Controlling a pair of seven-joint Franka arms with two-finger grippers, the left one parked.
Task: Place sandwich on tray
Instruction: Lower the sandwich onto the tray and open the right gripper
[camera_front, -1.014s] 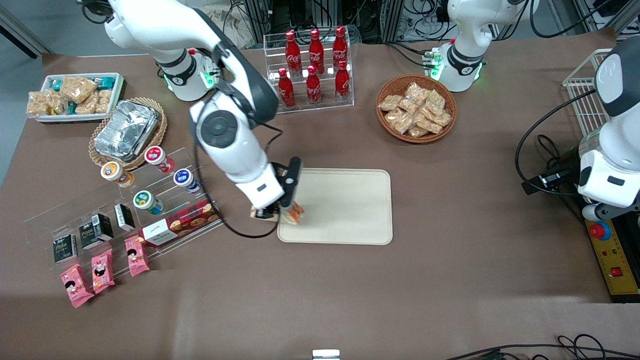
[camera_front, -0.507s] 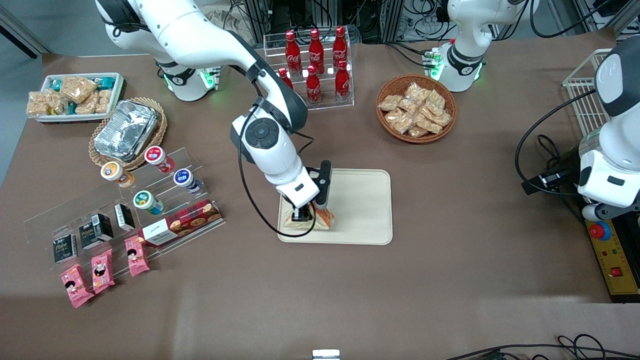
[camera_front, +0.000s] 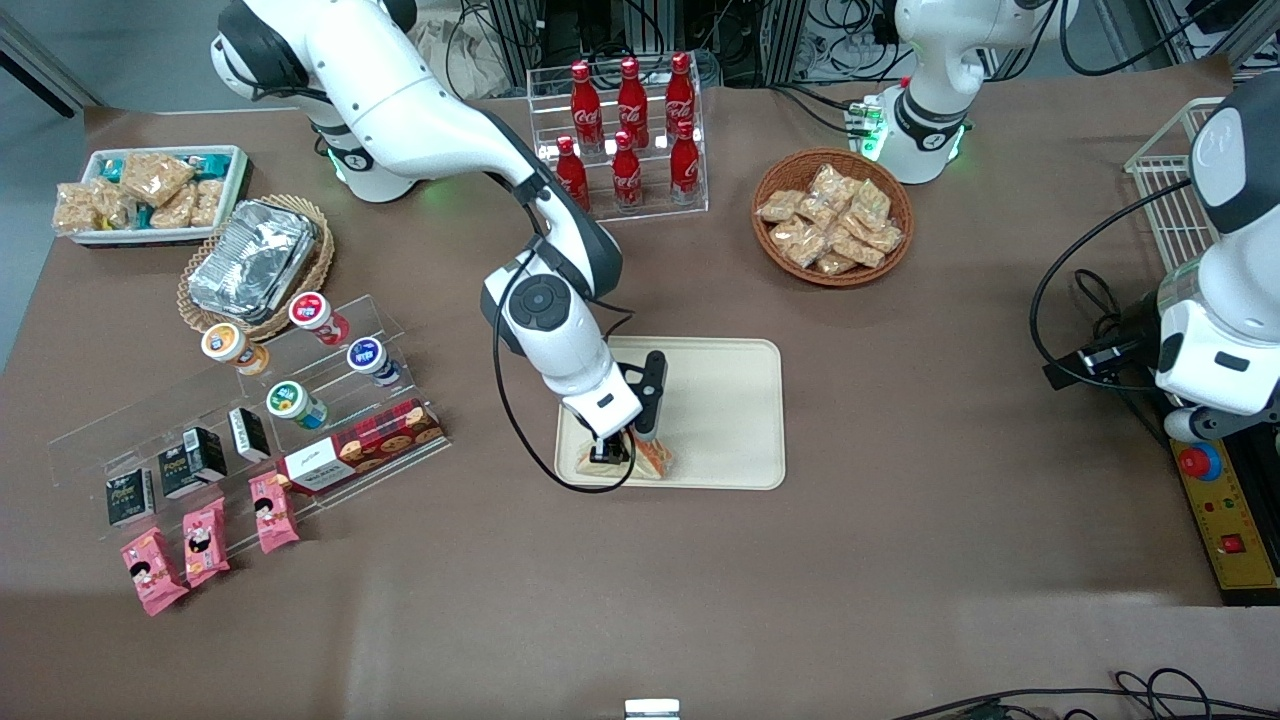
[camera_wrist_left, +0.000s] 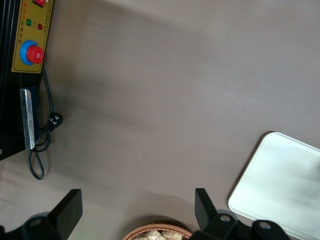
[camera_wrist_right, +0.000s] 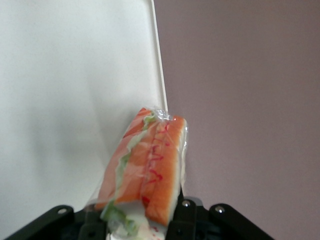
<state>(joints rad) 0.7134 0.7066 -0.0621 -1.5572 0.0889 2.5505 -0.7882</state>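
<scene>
Sandwich: you have the wrapped sandwich (camera_front: 640, 458) over the tray's corner nearest the front camera at the working arm's end; in the right wrist view the sandwich (camera_wrist_right: 145, 165) shows orange and green filling under clear film, its tip close to the tray's rim.
Hold: your gripper (camera_front: 622, 452) pinches the sandwich, jaws closed on the wrapped wedge; in the right wrist view the gripper (camera_wrist_right: 145, 222) grips its wide end.
Contact with tray: you cannot tell from either view whether the sandwich touches the tray surface or hangs just above it.
Tray: the cream tray (camera_front: 725, 400) lies flat on the brown table (camera_front: 900, 560); its rim (camera_wrist_right: 159, 65) runs straight beside the sandwich, and a tray corner (camera_wrist_left: 280, 185) shows in the left wrist view.
Farther from the camera than the tray: you see a clear rack of red cola bottles (camera_front: 625, 135) and a round wicker basket of tan snack packets (camera_front: 832, 217).
Toward the working arm's end from the tray: a clear tiered stand (camera_front: 250, 420) holds small cups and dark cartons, with a red cookie box (camera_front: 360, 447) nearest the tray.
On that stand's front tier: three pink wrapped snacks (camera_front: 205, 540).
</scene>
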